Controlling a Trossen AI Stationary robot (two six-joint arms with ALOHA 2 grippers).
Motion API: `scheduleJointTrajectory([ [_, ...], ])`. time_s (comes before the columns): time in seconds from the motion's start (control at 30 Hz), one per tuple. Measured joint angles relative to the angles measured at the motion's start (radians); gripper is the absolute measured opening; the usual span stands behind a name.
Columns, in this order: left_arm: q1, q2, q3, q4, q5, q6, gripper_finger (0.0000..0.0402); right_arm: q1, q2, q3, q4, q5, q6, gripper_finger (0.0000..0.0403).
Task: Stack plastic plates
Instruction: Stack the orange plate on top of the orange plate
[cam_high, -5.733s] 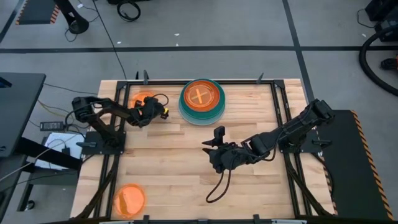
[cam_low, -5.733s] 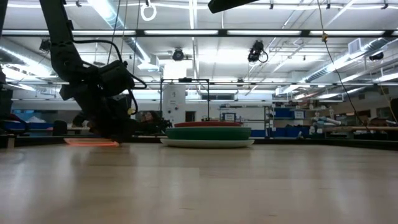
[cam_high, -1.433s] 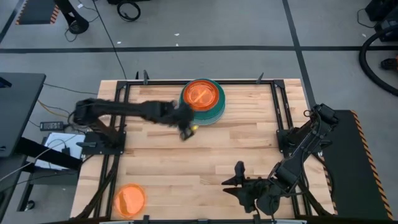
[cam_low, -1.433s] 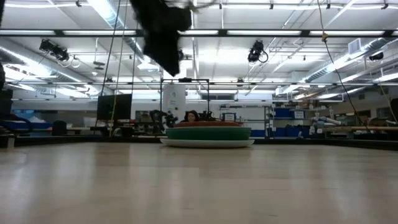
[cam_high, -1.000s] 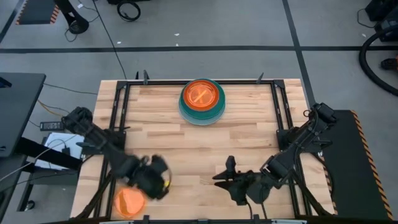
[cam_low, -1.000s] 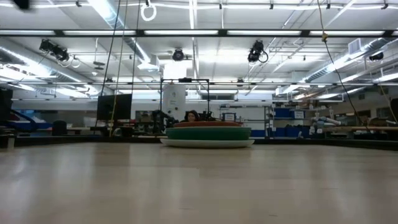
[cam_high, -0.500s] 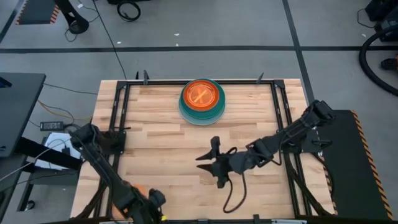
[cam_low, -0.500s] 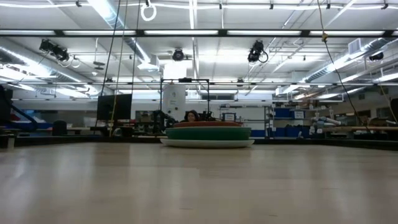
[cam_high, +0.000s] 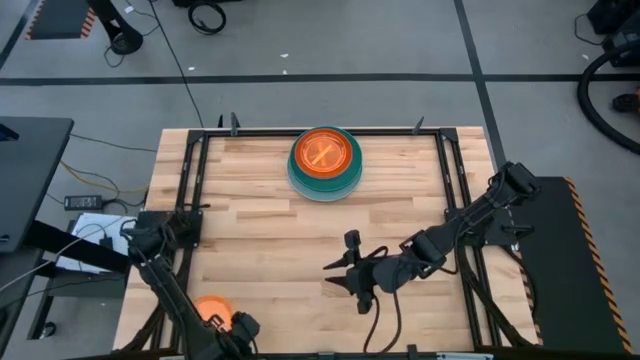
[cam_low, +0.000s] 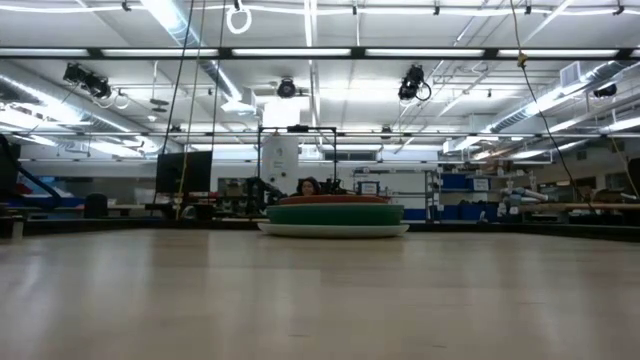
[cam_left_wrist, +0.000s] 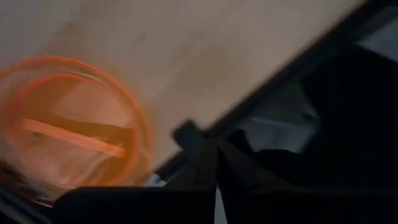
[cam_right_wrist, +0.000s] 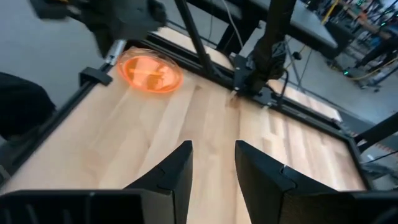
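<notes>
Near the table's (cam_high: 260, 240) front-left corner, the left gripper (cam_high: 238, 330), fingers together, sits beside a loose orange plate (cam_high: 211, 309). Right gripper (cam_high: 345, 270), fingers apart, hovers mid-table. Stack of plates (cam_high: 325, 160) stands at the far edge.

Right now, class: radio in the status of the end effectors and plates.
Left end effector shut at orange plate, near-left corner. Right end effector open, empty, mid-table. Stack at far edge. Nothing in the way.
</notes>
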Motion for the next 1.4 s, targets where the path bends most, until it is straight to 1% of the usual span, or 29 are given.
scheduleJointTrajectory([
  [0.07, -0.001, 0.01, -0.008, -0.031, 0.0, 0.0, 0.0028, 0.014, 0.0, 0.0, -0.006, 0.0, 0.025, 0.013],
  [0.27, -0.002, 0.029, -0.06, -0.036, 0.0, -0.008, 0.0073, 0.044, 0.0, 0.0, -0.007, 0.001, 0.041, 0.013],
  [0.43, 0.005, 0.03, -0.135, -0.032, 0.007, -0.122, 0.0124, 0.047, 0.0, 0.0, -0.008, 0.012, 0.041, 0.013],
  [0.6, 0.005, 0.03, -0.21, -0.009, 0.071, -0.206, 0.0159, 0.044, 0.0, 0.0, -0.009, 0.015, 0.041, 0.013],
  [0.7, 0.002, 0.03, -0.238, 0.028, 0.073, -0.236, 0.0161, 0.044, 0.0, 0.0, -0.009, 0.015, 0.039, 0.013],
  [0.87, 0.002, 0.03, -0.245, 0.063, 0.072, -0.251, 0.0155, 0.044, 0.0, 0.0, -0.009, 0.015, 0.038, 0.013],
  [1.03, 0.002, 0.057, -0.245, 0.054, 0.073, -0.243, 0.0151, 0.043, 0.0, 0.0, -0.009, 0.014, 0.037, 0.013],
  [1.13, 0.003, 0.08, -0.245, 0.054, 0.105, -0.234, 0.0151, 0.042, 0.0, 0.0, -0.009, 0.014, 0.033, 0.013],
  [1.4, 0.003, 0.088, -0.244, 0.012, 0.122, -0.235, 0.015, 0.041, 0.0, 0.0, -0.01, 0.014, 0.033, 0.013],
])
